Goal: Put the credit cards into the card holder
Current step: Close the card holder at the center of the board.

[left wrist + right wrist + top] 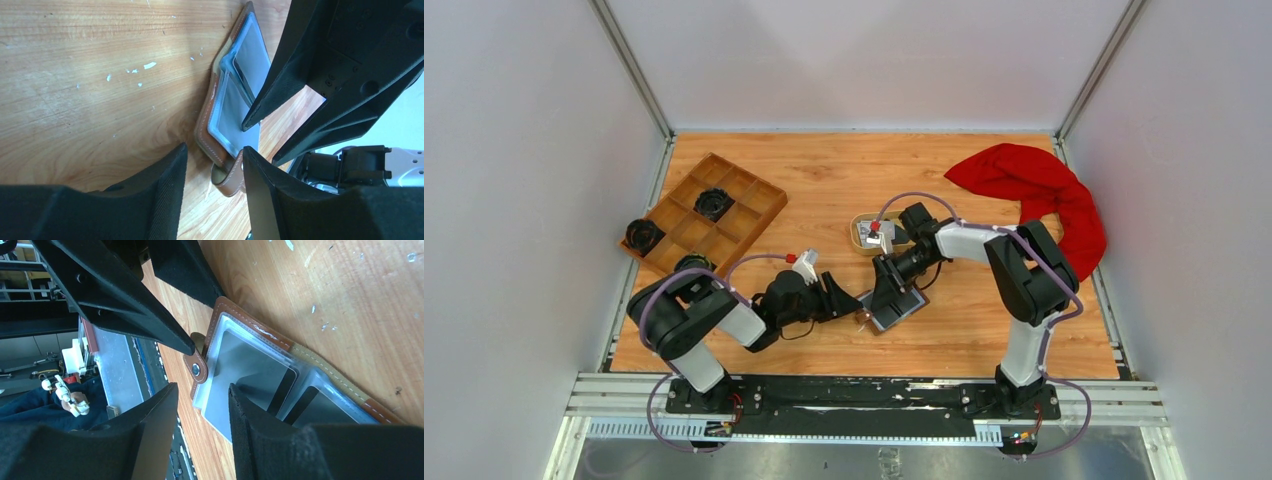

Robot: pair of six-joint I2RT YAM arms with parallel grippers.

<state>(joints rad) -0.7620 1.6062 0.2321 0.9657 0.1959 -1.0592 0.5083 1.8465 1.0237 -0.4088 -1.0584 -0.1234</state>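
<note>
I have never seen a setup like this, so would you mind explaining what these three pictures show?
These are two robot arms bolted to a wooden table. The wide picture looks down from above and behind them; the other two come from a camera on each wrist, so the black wedges at the bottom are that arm's own fingers. On the table lie a compartment tray, a red cloth, an oval dish with cards in it, and an open brown card holder with grey pockets. Both grippers meet at the card holder. The left gripper stands open around its strap, not yet pinching it. The right gripper is open too, one finger resting on a pocket. Neither seems to hold a card.
</note>
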